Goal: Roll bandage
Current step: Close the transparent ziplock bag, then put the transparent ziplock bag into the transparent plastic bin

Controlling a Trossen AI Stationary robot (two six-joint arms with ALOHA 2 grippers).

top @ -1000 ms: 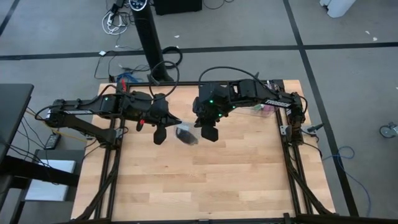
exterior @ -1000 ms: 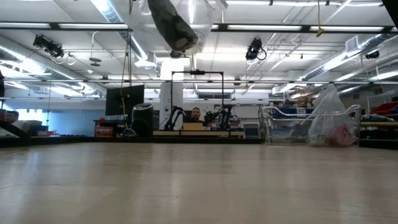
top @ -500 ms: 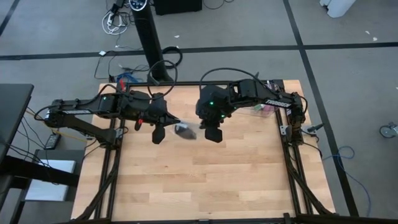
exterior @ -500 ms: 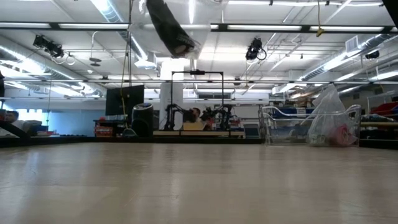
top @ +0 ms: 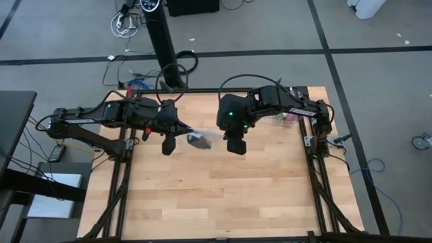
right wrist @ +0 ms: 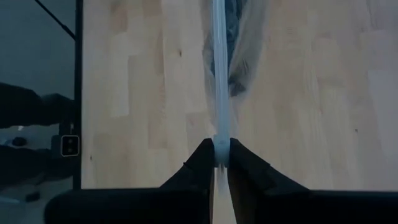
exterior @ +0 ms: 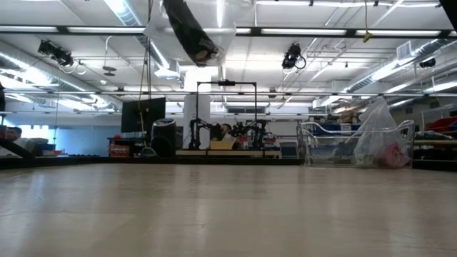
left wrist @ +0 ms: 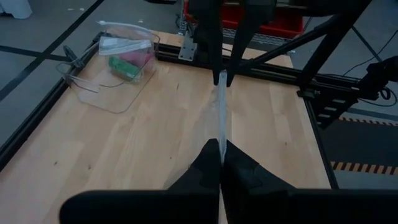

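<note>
Left gripper [left wrist: 220, 163] and right gripper [right wrist: 222, 154] are both clamped on a clear bag [top: 204, 140]; the bandage [top: 198, 141] roll inside is slung lengthwise between them, well above the table [top: 223, 196].

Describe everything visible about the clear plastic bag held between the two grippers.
The clear plastic bag is thin, see-through film, hanging in the air above the wooden table, not touching it. The left gripper and the right gripper each pinch an edge of it, so its top edge stretches taut between them. Inside it lies the bandage, a dark roll, tilted and weighing the film down.
</note>
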